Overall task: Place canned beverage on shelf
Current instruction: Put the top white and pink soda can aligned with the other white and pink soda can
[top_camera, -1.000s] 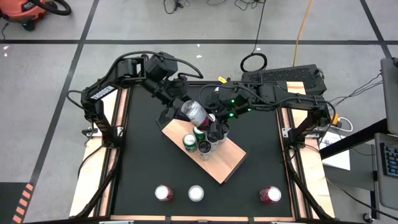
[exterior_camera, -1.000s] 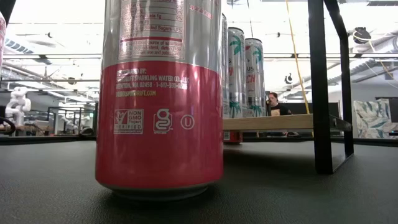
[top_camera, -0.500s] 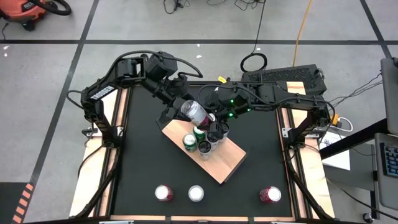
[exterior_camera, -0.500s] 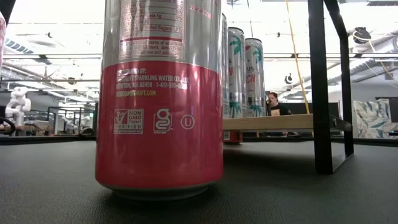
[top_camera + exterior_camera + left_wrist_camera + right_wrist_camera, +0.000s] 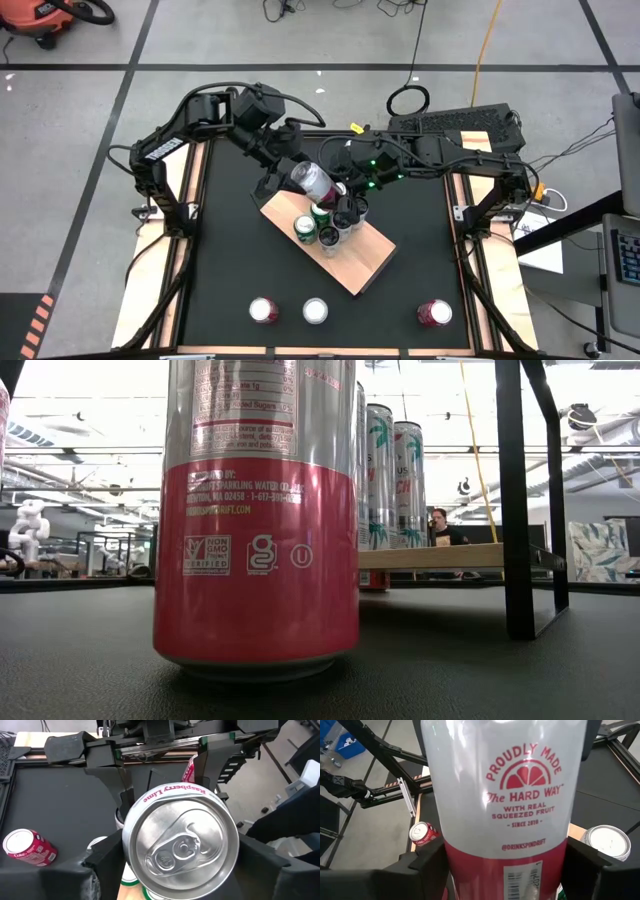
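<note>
Both end effectors, left (image 5: pixel 175 875) and right (image 5: pixel 507 870), seemingly clasped one tilted can (image 5: pixel 315 181) at center frame above the shelf (image 5: pixel 365 265); next, one releases.

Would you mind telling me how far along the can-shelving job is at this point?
Partly done: about five cans already stand on the shelf. In hand: a raspberry-lime can is held tilted above the shelf's far end, with both the left gripper and the right gripper closed on it. Still left: setting that can down, then three more cans waiting along the table's near edge.
</note>
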### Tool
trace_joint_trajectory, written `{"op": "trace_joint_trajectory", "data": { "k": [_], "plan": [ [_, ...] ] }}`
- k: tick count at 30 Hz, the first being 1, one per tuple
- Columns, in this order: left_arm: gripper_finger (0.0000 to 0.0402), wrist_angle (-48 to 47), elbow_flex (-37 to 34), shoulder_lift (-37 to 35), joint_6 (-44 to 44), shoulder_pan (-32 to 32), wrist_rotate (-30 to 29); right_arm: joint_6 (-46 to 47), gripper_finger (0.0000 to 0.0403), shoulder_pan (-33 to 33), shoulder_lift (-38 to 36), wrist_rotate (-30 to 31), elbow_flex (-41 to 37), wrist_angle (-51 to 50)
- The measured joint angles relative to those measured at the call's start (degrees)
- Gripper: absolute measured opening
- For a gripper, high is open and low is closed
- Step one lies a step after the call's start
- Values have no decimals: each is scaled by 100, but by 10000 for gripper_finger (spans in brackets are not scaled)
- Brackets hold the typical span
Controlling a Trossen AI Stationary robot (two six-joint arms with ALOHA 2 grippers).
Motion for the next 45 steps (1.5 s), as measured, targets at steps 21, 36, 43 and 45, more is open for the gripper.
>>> {"op": "trace_joint_trajectory", "data": {
  "k": [21, 36, 43, 45],
  "plan": [
    [282, -631, -2, -122, 196, 275, -24, 417, 340, -17, -122, 70, 4, -677],
    [281, -1399, -175, -136, 1330, 301, -873, 913, 340, 100, -389, 54, 2, -1666],
    [281, -1437, -767, -136, 1458, 279, -1002, 1308, 341, 369, -474, 275, 2, -1788],
    [281, -1447, -947, -136, 1456, 270, -1006, 1368, 341, 446, -488, 373, 2, -1790]
  ]
}}
